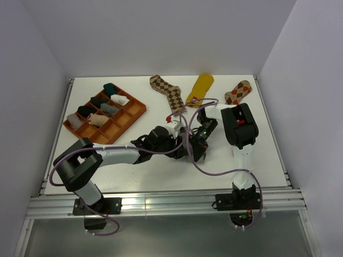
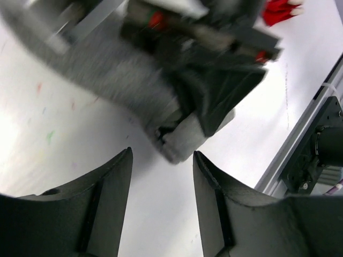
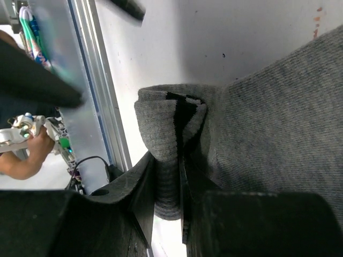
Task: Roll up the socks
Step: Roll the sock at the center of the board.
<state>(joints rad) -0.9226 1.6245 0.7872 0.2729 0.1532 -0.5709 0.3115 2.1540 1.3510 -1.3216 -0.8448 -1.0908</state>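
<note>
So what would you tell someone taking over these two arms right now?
Left gripper: open, empty, facing the grey knitted sock.
Right gripper: shut on that sock's folded, black-striped end.
Done: several rolled socks sit in the orange compartment tray.
Not yet rolled: two brown argyle socks, a mustard yellow sock.
To do: finish the grey roll, then those three.

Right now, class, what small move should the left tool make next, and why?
Probably ease the left tool forward and close on the grey sock: its jaws stand open short of the folded end, while the right tool pinches the fold.
</note>
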